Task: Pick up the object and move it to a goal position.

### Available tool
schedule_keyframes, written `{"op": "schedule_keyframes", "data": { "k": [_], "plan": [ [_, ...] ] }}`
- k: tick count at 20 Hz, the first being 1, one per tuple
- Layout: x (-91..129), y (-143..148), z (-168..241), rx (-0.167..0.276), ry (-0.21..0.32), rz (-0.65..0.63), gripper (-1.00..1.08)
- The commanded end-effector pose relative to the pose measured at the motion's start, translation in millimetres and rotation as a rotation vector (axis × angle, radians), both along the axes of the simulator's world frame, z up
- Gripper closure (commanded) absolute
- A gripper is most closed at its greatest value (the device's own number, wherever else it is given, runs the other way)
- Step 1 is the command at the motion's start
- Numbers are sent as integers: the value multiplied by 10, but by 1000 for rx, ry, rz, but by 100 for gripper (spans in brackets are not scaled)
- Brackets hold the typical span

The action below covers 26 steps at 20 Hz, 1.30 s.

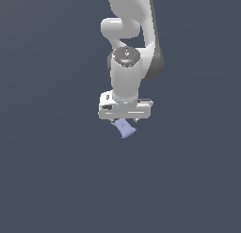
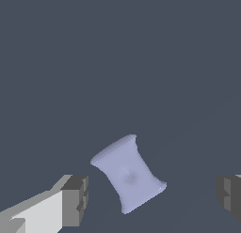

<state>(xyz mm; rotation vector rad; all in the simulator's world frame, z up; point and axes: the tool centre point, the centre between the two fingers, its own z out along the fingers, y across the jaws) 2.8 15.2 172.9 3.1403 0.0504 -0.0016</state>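
Observation:
The object (image 2: 128, 174) is a small pale lavender-blue piece with a narrow waist and flared ends, lying on the flat dark grey surface. In the exterior view the object (image 1: 124, 128) shows just below the white-grey gripper (image 1: 124, 120), partly hidden by the hand. In the wrist view the gripper (image 2: 153, 197) is open, with one dark fingertip (image 2: 75, 199) on one side of the object and the other fingertip (image 2: 229, 194) well apart on the other side. The object lies between the fingers, nearer the first one, touching neither.
The plain dark grey surface (image 1: 52, 171) fills both views. The white arm (image 1: 127, 49) rises above the gripper. No other objects or edges show.

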Motion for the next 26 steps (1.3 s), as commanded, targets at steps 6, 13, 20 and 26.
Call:
{"op": "schedule_keyframes", "data": {
  "k": [6,13,20,26],
  "plan": [
    [-36,47,-12,5,11,20,-92],
    [-84,124,-6,14,30,42,-92],
    [-101,108,-68,12,27,67,-92],
    [-166,84,-237,8,23,144,-92]
  ]
}}
